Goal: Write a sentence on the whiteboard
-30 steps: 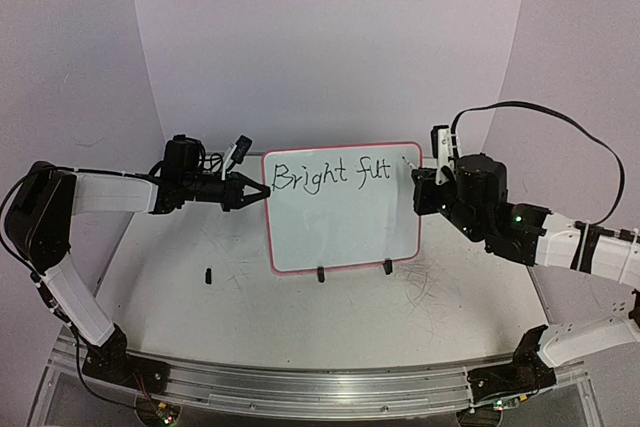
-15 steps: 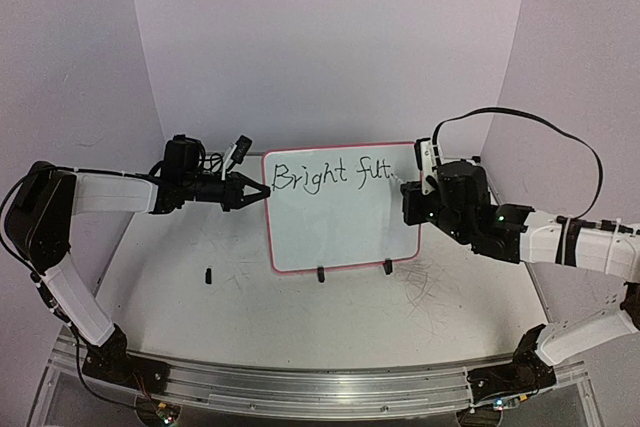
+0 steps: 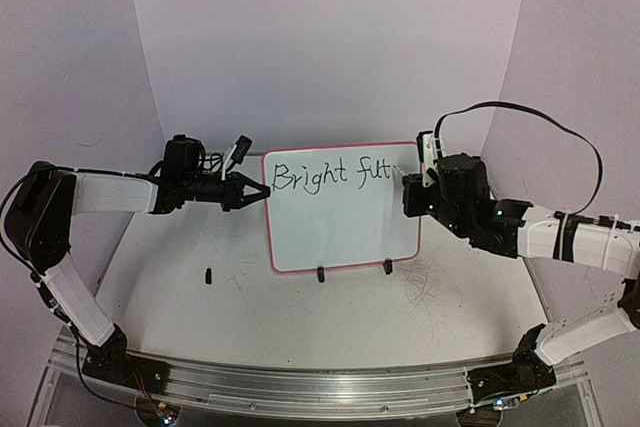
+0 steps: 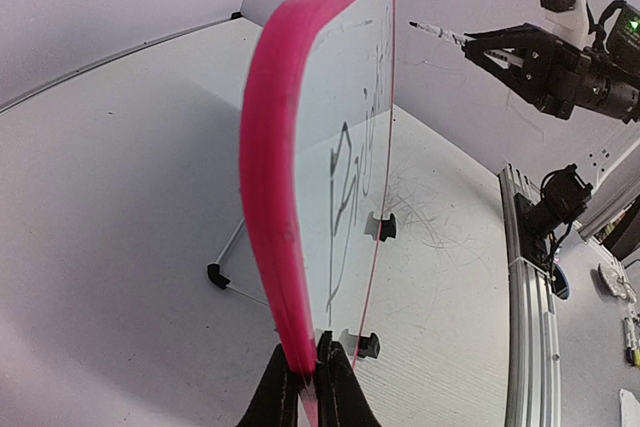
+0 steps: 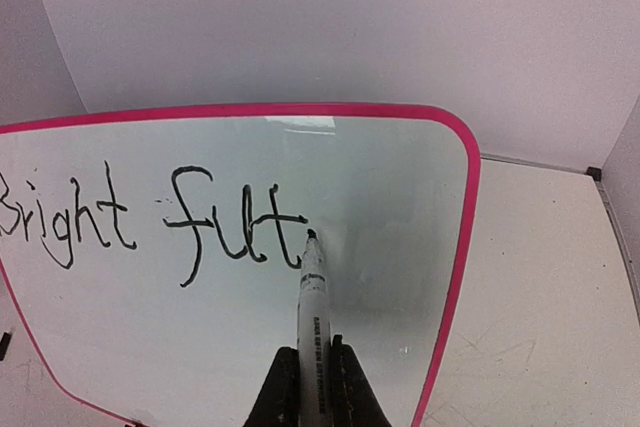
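Note:
The whiteboard [image 3: 340, 232], white with a pink frame, stands upright on two black clip feet [image 3: 321, 274]. My left gripper [image 3: 262, 193] is shut on its left edge, and the left wrist view shows the jaws [image 4: 310, 372] pinching the pink frame [image 4: 268, 197]. My right gripper [image 3: 410, 189] is shut on a white marker [image 5: 313, 307]. The marker's black tip is at the board [image 5: 390, 187], just right of the "t". The sentence [image 3: 330, 175] reads "Bright fut" in black [image 5: 150, 222] along the top line.
A small black piece [image 3: 208, 275] lies on the table left of the board. Pen scribbles [image 3: 430, 287] mark the tabletop at front right. A metal rail [image 3: 300, 387] runs along the near edge. Curved pale walls close in behind the board.
My right gripper has moved left from the board's right edge, bringing the marker tip in beside the "t". The left gripper and the board have not moved.

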{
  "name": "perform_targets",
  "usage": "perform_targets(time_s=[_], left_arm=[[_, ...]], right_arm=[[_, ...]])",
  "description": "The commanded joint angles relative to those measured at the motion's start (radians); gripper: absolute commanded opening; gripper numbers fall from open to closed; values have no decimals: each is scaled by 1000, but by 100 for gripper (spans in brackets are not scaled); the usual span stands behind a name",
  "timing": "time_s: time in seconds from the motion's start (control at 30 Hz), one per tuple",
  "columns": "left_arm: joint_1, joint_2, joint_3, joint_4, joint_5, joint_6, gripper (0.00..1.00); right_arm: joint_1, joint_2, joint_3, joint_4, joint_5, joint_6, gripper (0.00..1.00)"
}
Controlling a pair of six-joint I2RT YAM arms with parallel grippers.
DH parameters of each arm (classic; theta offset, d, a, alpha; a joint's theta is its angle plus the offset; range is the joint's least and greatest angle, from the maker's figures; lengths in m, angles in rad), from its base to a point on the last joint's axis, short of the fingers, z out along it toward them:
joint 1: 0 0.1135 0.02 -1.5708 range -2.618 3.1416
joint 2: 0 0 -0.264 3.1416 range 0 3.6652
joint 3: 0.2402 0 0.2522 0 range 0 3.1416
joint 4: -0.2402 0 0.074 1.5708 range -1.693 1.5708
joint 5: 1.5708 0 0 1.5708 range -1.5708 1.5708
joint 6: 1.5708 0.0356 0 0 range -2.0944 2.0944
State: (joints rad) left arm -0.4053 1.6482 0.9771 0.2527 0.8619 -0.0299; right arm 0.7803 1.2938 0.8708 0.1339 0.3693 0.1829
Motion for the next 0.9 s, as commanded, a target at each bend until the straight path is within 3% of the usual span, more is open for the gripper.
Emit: perform_targets(time_s=[0.0,0.87], left_arm=[[4,-55,22,45,-43,65,0],[5,-51,25,45,-41,67,0]], right_arm=[[-7,24,61,55,23,-10,0],[-32,84,58,18,0,48,0]])
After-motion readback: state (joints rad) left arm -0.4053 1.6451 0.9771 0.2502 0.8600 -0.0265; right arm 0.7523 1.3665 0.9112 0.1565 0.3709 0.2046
